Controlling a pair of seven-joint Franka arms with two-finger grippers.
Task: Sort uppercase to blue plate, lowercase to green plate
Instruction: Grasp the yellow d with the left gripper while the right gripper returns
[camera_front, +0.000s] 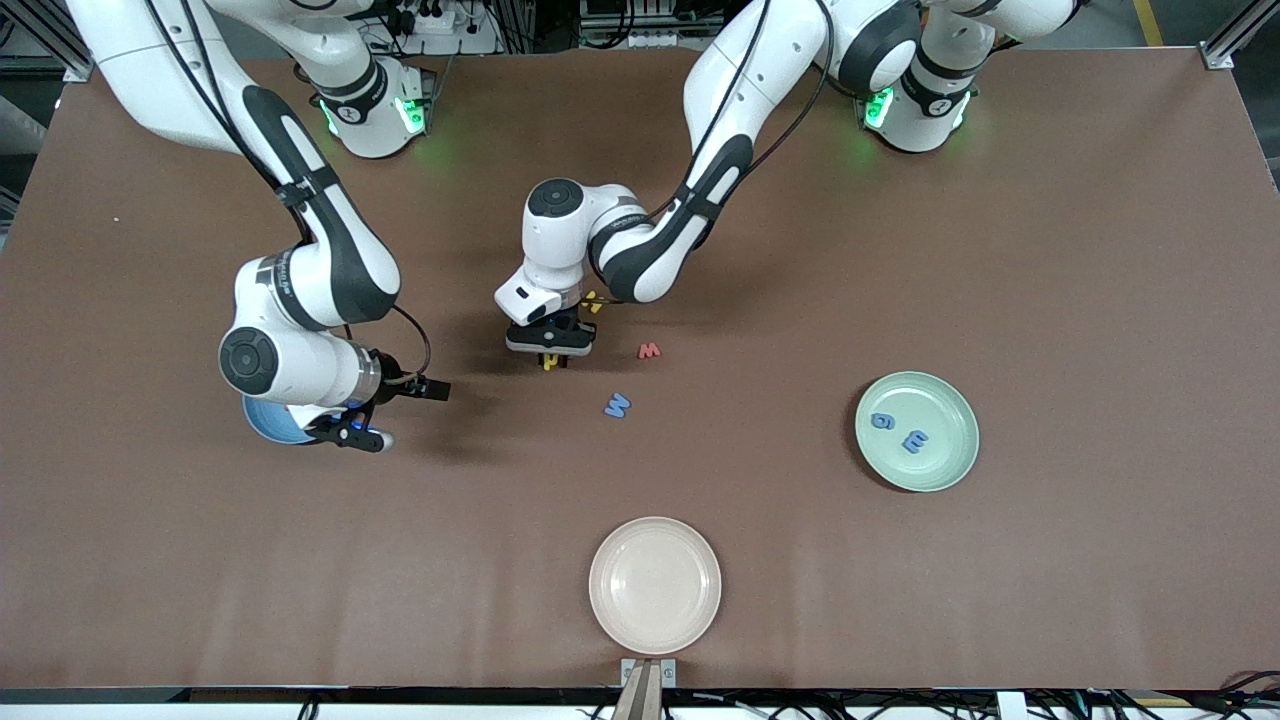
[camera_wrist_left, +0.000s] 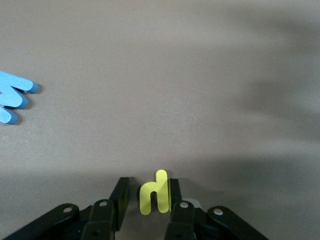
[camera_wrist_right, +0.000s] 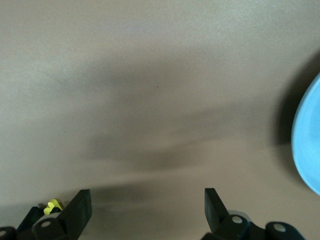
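The widest open room on the worktop (camera_front: 1080, 250) lies at 3 o'clock of the left tool (camera_front: 550, 358), a broad bare stretch running toward the green plate (camera_front: 950, 470). That plate sits well apart from the tool, toward the left arm's end, and it carries a blue g (camera_front: 881, 421) and a blue m (camera_front: 914, 441). The cream plate (camera_front: 655, 540) lies at 6 o'clock, close to the worktop's edge nearest the front camera.

Closer in, you have less room. The red w (camera_front: 650, 351) is near the left tool at 3 o'clock, the light-blue M (camera_front: 617, 405) is at 4 to 5 o'clock, and another yellow letter (camera_front: 592, 302) shows partly under the left arm at 1 o'clock.

Your left tool is down at the worktop's middle with its jaws narrowly apart around the yellow h (camera_wrist_left: 155, 192). One finger (camera_wrist_left: 175, 192) touches the letter and the other stands just beside it with a sliver of worktop between. The h lies flat, its stem running along the fingers' length and pointing away from the wrist, so the jaws span its short width.

Your right tool (camera_wrist_right: 147, 197) has its jaws wide apart and holds nothing. It hangs over bare worktop just off the rim of the blue plate (camera_front: 262, 422), which the right arm largely hides in the front view.
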